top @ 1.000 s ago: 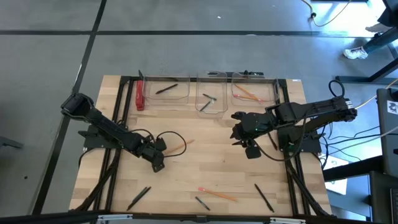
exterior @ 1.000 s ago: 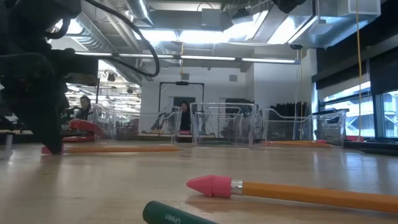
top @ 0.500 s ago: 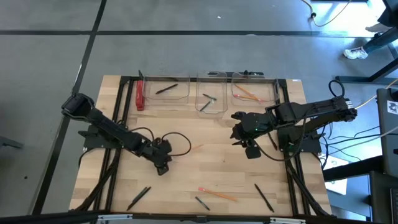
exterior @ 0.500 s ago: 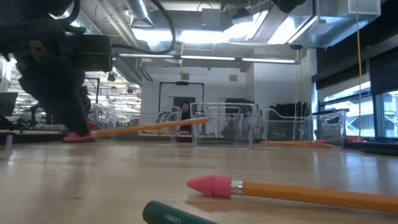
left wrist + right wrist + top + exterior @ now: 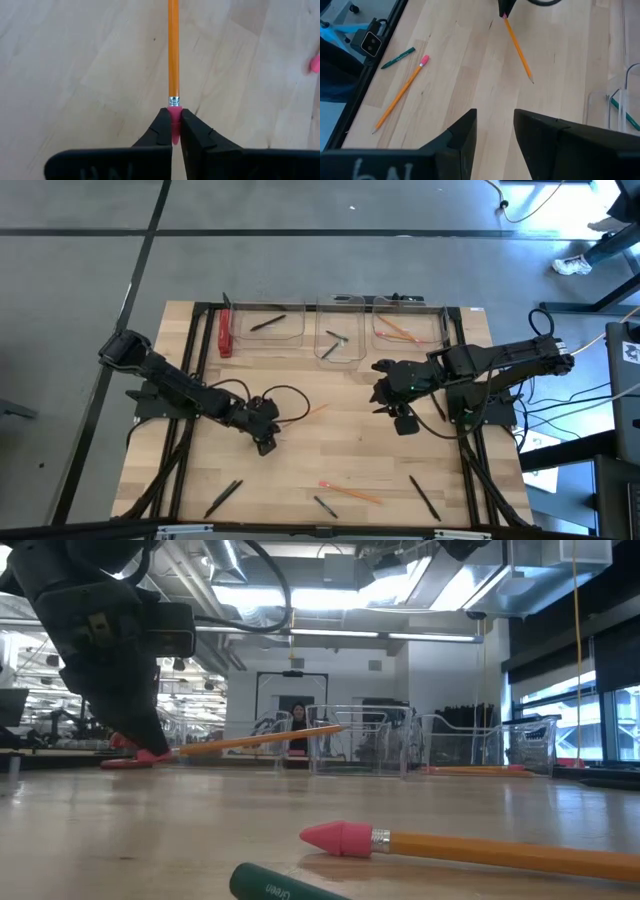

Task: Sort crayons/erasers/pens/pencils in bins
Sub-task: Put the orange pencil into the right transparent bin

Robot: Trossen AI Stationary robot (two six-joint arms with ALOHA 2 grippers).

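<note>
Three bins (image 5: 337, 330) stood in a row along the table's (image 5: 340, 450) far edge, holding a pen (image 5: 267, 323), two crayons (image 5: 336, 338) and pencils in turn. The right gripper (image 5: 383, 394) hung mid-table on its own side, jaws apart and empty. The left gripper (image 5: 268, 425) was pinched on the pink eraser end of another pencil (image 5: 310, 413), its tip tilted up off the wood. Another pencil (image 5: 350, 492), pens and a crayon lay near the front edge.

Orange pencil (image 5: 173, 50), pink eraser end pinched, tip raised.
</note>
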